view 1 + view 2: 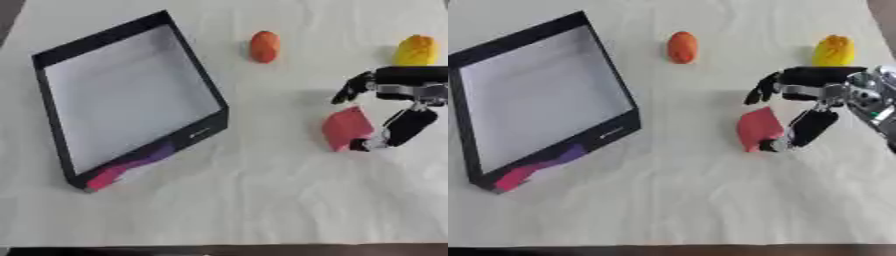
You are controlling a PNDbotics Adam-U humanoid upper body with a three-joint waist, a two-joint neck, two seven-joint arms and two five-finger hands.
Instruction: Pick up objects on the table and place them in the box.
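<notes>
Left eye view: the right hand (385, 117) is reaching in from the bench's right edge, fingers and thumb spread open either side of the red object (347, 128).
Red object: a flat-faced, blocky piece, matte, lying toward the bench's right side, still outside the box.
Box (61, 145): a shallow rectangular tray with thin black walls and a pale smooth floor, sitting askew by the left edge; a pink and purple patch is showing at its near corner.
Orange object (264, 46): a smooth oval, lying near the far edge.
Yellow object (416, 50): rounded, resting toward the far right corner, just beyond the hand.
Bench (262, 200): covered in pale, slightly creased material.
Right eye view: showing more of the silver wrist (868, 97).
</notes>
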